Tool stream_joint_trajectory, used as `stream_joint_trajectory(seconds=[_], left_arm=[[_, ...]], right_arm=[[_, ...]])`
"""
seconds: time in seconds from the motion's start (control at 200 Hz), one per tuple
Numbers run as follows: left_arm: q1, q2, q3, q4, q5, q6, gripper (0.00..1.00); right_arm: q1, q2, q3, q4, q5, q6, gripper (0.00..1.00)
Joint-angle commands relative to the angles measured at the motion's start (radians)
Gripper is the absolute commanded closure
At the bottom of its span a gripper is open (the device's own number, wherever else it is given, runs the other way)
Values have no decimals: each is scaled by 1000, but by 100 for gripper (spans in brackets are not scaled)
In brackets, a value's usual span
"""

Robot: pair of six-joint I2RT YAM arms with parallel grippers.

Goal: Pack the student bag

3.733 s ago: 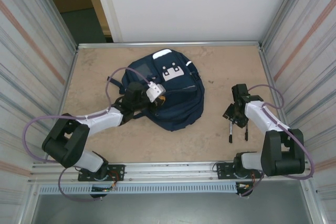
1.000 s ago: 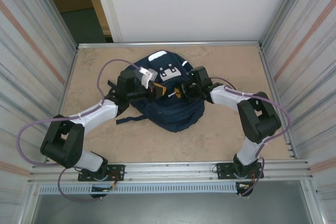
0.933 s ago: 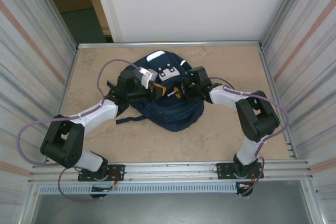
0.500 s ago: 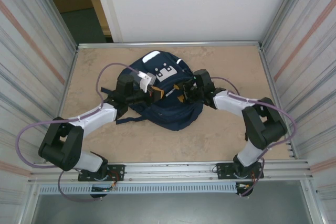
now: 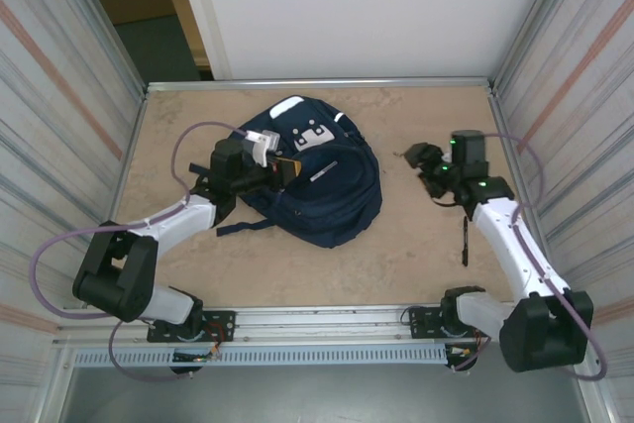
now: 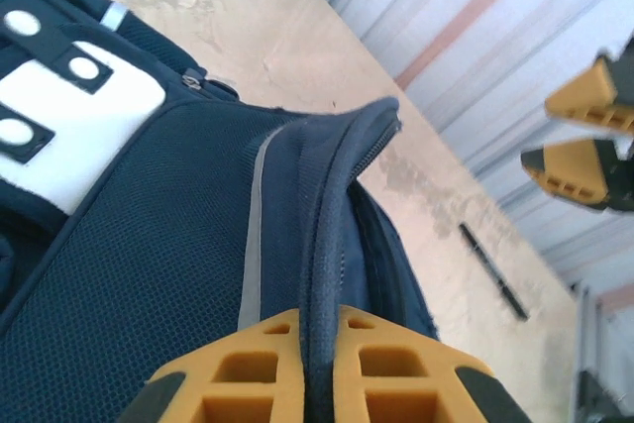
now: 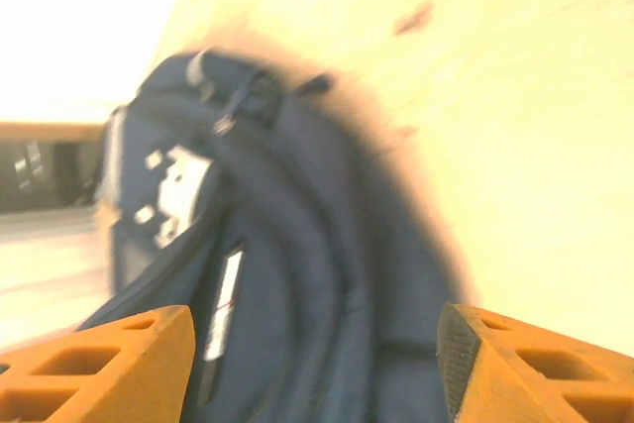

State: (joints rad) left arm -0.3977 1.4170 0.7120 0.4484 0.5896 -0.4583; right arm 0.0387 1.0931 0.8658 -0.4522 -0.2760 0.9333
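Beige tabletop (image 5: 396, 255): the student bag (image 5: 327, 200) lies toward eleven o'clock, left gripper (image 6: 317, 364) pinching its zip rim, right gripper (image 7: 312, 364) spread, empty, at three o'clock. The thin rim may slip free, closing the opening.

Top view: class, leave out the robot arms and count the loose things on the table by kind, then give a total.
bag: 1
pens: 2, a light pen lying on the bag and a dark pen on the table
total: 3
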Motion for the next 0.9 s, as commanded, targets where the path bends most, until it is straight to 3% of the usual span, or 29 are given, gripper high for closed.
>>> stream_joint_trajectory(seconds=[0.0,0.145,0.276,0.381,0.446,0.561,0.676,0.892], left_arm=[[35,-18,32,86,35,-205,92],[27,-21,134,-88,67,-128,91],[26,-44,123,-92,33,-102,91],[11,-63,107,-129,-37,-39,91],[2,-64,108,-167,-70,16,92],[-21,-63,95,-207,-143,133,92],[-66,-60,57,-206,-294,261,92],[-109,-45,-4,-172,-355,395,93]], right_arm=[[-153,-22,-34,-250,-34,-289,32],[-291,-35,-58,-345,159,-337,23],[-363,-57,-124,-393,313,-243,0],[-477,-75,-177,-387,337,-256,1],[-528,-69,-197,-372,259,-251,0],[-534,4,-236,-356,174,-194,1],[-536,81,-268,-335,180,-167,3],[-528,155,-234,-337,236,-233,3]])
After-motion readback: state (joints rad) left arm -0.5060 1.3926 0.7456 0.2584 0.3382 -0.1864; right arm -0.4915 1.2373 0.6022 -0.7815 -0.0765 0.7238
